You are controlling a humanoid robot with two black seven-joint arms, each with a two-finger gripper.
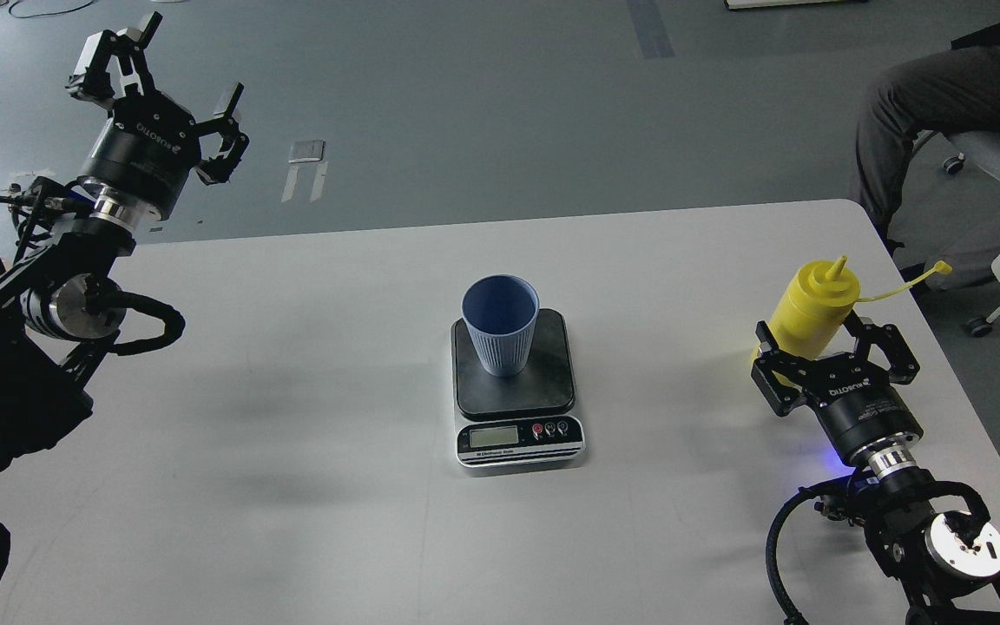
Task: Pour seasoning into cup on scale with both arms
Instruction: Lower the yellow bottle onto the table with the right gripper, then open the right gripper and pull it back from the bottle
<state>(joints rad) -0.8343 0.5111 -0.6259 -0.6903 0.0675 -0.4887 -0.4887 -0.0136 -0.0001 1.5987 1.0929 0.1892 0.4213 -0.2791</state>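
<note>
Reading "ROBOTIQ" on each hand [174, 82] [821, 347], right around yellow bottle [812, 308].

One ribbed blue cup [500, 324]; one kitchen scale [517, 391]; one yellow squeeze bottle [812, 308]; two grippers: upper left [172, 78], lower right [830, 351]; one white table [292, 434].

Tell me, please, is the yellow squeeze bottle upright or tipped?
Upright: the seasoning bottle stands on the table, nozzle up, with the right gripper around it.
</note>
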